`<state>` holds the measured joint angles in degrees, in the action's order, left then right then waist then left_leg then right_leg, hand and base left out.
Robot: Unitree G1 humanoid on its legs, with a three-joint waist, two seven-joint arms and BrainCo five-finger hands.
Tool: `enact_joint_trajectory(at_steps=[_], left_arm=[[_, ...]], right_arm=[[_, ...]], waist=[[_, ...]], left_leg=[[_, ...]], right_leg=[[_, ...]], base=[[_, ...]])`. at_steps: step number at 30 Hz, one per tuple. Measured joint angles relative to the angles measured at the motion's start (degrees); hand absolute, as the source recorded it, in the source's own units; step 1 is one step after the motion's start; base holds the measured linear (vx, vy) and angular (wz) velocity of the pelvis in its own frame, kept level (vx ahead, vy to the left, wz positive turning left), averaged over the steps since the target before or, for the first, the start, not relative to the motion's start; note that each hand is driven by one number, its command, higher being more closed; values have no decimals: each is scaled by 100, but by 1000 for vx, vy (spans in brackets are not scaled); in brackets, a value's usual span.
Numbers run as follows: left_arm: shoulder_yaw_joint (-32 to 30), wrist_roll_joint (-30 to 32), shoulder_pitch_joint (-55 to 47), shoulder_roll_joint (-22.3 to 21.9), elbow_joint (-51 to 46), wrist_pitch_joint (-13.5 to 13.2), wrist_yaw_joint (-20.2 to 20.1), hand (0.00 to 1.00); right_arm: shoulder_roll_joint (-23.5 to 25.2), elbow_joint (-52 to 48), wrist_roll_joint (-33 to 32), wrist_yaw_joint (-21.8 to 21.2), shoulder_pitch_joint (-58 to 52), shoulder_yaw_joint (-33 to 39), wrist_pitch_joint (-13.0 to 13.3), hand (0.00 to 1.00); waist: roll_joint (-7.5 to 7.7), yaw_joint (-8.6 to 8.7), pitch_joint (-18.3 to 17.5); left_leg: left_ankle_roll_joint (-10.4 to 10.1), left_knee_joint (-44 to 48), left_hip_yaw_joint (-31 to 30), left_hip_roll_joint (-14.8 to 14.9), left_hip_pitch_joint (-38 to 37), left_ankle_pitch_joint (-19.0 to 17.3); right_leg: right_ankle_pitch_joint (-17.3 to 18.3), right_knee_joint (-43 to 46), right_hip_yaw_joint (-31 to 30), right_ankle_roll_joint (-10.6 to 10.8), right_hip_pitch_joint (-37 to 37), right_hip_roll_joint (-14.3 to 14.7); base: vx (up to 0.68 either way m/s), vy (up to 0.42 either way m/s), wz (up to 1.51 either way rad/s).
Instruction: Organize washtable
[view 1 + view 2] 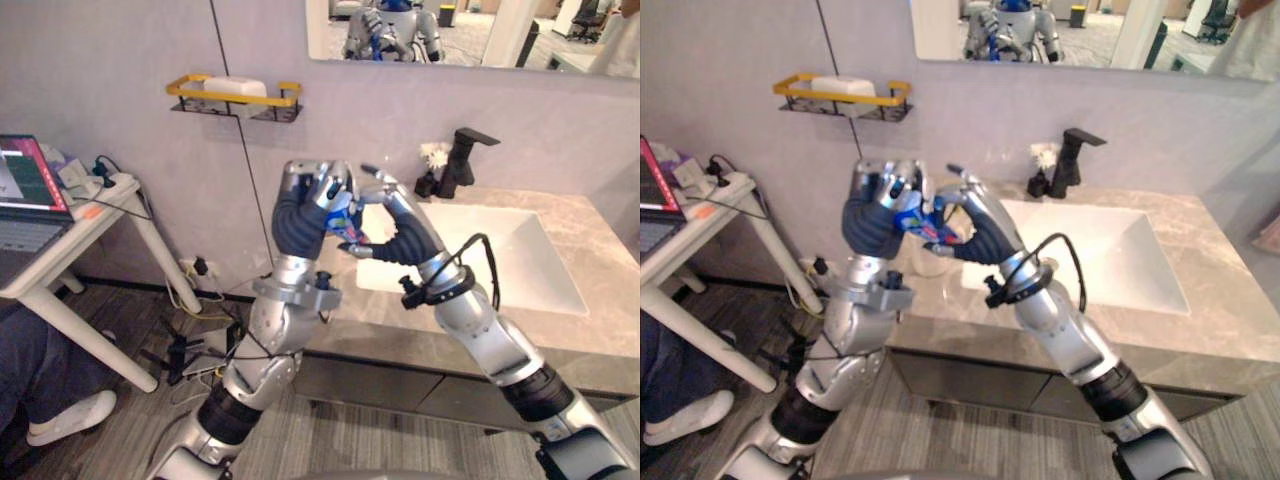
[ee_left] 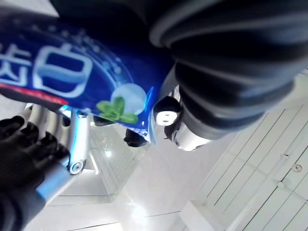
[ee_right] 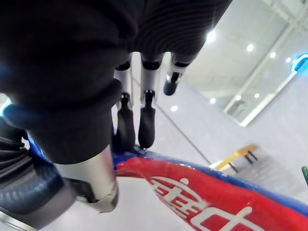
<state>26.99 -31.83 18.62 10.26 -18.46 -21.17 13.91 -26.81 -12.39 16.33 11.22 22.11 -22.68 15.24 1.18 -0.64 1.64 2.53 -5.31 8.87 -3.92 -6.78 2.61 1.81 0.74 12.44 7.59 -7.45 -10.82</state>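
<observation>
A blue and red toothpaste tube is held up in the air between my two hands, in front of the wall and left of the sink. My left hand has its fingers curled round the tube's blue end. From the right, my right hand arches over, its fingers and thumb opening to let go of the red part of the tube. Most of the tube is hidden by the two hands in the eye views.
A grey stone countertop holds a white sink basin with a black faucet and a small white flower beside it. A yellow wall shelf carries a white soap. A white table with a laptop and a person's shoe are at the left.
</observation>
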Motion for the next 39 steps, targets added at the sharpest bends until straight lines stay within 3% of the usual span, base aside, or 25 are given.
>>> enact_joint_trajectory(at_steps=[9, 12, 21, 24, 27, 30, 39], left_arm=[[-431, 110, 8, 14, 26, 64, 125, 100], [-655, 122, 8, 24, 26, 64, 147, 100], [-1247, 239, 10, 69, 22, 62, 161, 100], [-1446, 280, 10, 69, -18, 62, 197, 100], [-1582, 297, 7, 68, -141, 62, 236, 100], [-1857, 392, 7, 71, -379, 54, 229, 100], [-2321, 496, 4, 61, -405, 53, 237, 100]], right_arm=[[178, -234, -6, 121, -409, 650, 16, 0], [189, -279, -7, 151, -539, 878, 21, 0], [488, -691, -326, 487, -1459, 2554, 58, 0], [757, -691, -591, 586, -2004, 3294, 52, 0], [958, -647, -919, 614, -2297, 3581, 48, 0], [1158, -425, -1091, 591, -2725, 3860, -19, 0], [1966, 814, -1533, 443, -3865, 4656, -427, 0]], waist=[[-3, 18, -3], [-3, 142, -4], [-3, 295, -20], [-47, 355, -49], [-86, 383, -74], [-97, 543, -101], [-90, 638, -195]], left_leg=[[-1, -5, 163, 25, 0, -1], [-1, -5, 197, 26, -1, -1], [-6, -8, 376, 95, 0, -6], [-35, -9, 417, 108, 0, -27], [-54, -9, 520, 119, 9, -41], [-62, -11, 585, 130, 22, -50], [-122, -10, 659, 192, 73, -90]], right_leg=[[-57, -18, -154, -7, 77, 19], [-65, -34, -172, -5, 81, 19], [-127, -86, -350, -64, 161, 90], [-133, -100, -408, -72, 186, 109], [-139, -95, -505, -83, 252, 119], [-150, -99, -588, -100, 300, 133], [-167, -133, -661, -117, 378, 199]], base=[[-9, 16, -9], [-8, 18, -4], [-6, 11, -11], [-8, 8, -10], [-7, 25, -19], [-5, 18, -12], [-1, 5, -5]])
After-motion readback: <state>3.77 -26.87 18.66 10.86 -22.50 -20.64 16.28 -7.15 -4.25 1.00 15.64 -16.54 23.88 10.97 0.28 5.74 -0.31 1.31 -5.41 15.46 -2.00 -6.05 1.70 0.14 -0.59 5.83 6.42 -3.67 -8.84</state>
